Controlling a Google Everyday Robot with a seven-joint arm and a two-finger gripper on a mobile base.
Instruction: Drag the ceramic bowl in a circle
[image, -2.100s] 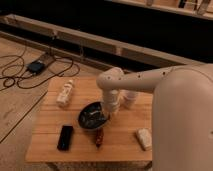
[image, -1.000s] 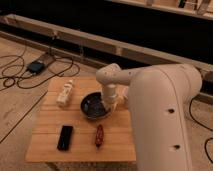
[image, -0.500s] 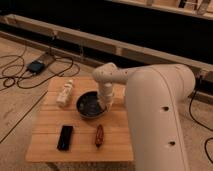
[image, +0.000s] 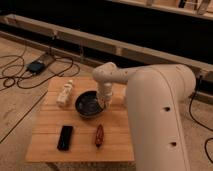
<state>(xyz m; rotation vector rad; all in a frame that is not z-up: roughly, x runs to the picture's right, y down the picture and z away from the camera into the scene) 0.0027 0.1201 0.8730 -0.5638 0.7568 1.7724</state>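
Wooden table (image: 45, 142) on concrete floor. Ceramic bowl (image: 89, 105) near table centre, toward far side. Gripper (image: 103, 104) down at bowl's right rim. White bottle (image: 64, 93) lying left of bowl; black phone (image: 65, 137) and reddish packet (image: 99, 135) near front edge.

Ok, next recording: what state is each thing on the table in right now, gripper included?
ceramic bowl: upright, near the table's middle, nothing visible inside.
gripper: lowered onto the bowl's right rim.
white bottle: lying on its side, left of the bowl.
black phone: lying flat, front left.
red-brown packet: lying flat, in front of the bowl.
wooden table: level.
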